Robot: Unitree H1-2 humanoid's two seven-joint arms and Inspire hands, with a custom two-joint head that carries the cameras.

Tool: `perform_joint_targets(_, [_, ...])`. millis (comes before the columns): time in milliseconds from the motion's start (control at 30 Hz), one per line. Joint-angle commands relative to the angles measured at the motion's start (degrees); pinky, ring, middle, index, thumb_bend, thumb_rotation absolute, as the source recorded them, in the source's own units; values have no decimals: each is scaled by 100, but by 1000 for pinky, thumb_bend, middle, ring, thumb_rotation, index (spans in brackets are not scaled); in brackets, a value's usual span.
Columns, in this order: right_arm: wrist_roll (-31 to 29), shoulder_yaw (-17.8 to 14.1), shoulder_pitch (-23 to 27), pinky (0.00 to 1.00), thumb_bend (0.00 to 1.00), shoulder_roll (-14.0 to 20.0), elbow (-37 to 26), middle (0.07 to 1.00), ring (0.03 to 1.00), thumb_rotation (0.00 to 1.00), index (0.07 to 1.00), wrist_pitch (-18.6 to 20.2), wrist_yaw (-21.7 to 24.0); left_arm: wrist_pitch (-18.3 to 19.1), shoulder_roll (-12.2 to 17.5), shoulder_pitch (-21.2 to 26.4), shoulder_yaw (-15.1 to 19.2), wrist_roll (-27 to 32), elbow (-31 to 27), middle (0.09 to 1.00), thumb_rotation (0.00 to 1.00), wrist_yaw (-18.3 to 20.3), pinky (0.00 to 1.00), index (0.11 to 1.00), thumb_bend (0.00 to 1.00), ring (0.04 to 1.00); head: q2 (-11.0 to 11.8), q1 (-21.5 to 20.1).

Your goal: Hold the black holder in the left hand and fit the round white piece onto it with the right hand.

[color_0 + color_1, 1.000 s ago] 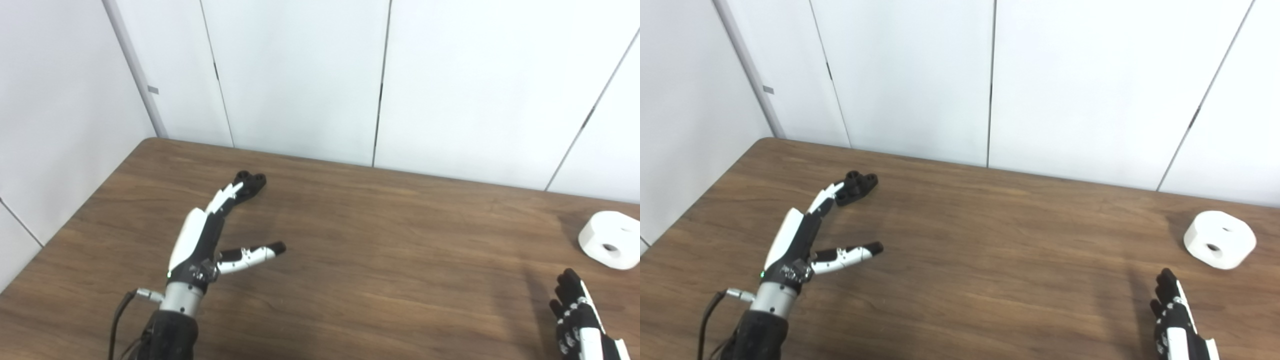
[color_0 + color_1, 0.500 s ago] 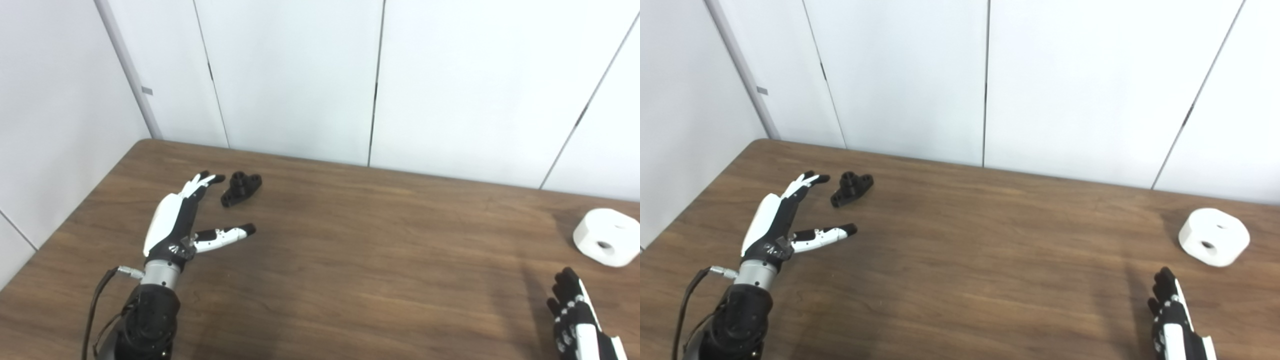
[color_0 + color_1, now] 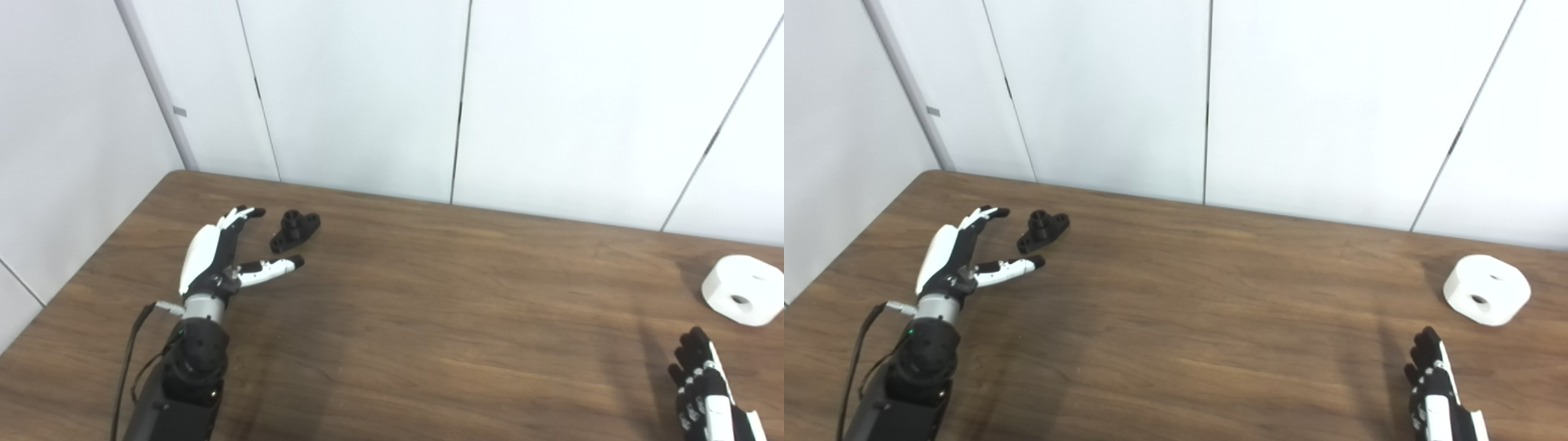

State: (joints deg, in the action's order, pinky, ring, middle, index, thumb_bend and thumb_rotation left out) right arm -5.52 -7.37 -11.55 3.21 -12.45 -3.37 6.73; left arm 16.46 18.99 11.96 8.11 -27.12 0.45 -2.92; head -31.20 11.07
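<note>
The small black holder [image 3: 294, 229] lies on the brown table [image 3: 429, 306] near its far left corner. My left hand [image 3: 219, 257] is open just left of it, fingers spread, the thumb reaching out below the holder without touching it. The round white piece [image 3: 743, 290], with two holes in it, sits at the table's far right. My right hand [image 3: 704, 392] is open at the bottom right, fingers pointing up, well short of the white piece and holding nothing.
White wall panels [image 3: 367, 92] stand right behind the table's far edge and along its left side. A cable [image 3: 131, 343] trails from my left wrist.
My left hand has moved left off the holder and then forward, so its thumb now lies just below it. The holder and white piece stay put. My right hand has barely moved.
</note>
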Motion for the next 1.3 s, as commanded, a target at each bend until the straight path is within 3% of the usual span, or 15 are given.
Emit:
perform_joint_targets(0, [3,68,-418,1000,400,-6,-132,992,1000,941,984,-66,-33,-39,161,325,-40,-105,131,965,340,-181,1000,857,899,1000,-5,2])
perform_joint_targets(367, [50,121,-452,1000,387,-6,-206,999,1000,960,986,-43,-45,172,300,958,-475,-297,1154,975,371,-307,1000,857,903,1000,-16,13])
perform_joint_targets(567, [30,115,-458,1000,391,7,-202,998,1000,958,988,-53,-47,160,305,1207,-519,-306,1578,976,340,-529,1000,852,886,1000,-22,41])
perform_joint_targets(933, [-4,113,-476,1000,401,45,-205,1000,1000,958,997,-39,-21,209,362,1383,-565,-288,1840,980,352,-752,1000,851,908,1000,-43,83])
perform_joint_targets(1267, [-12,114,-479,1000,378,21,-232,1000,1000,963,992,-1,-43,319,420,1455,-575,-186,1865,976,349,-655,1000,845,897,1000,-53,60])
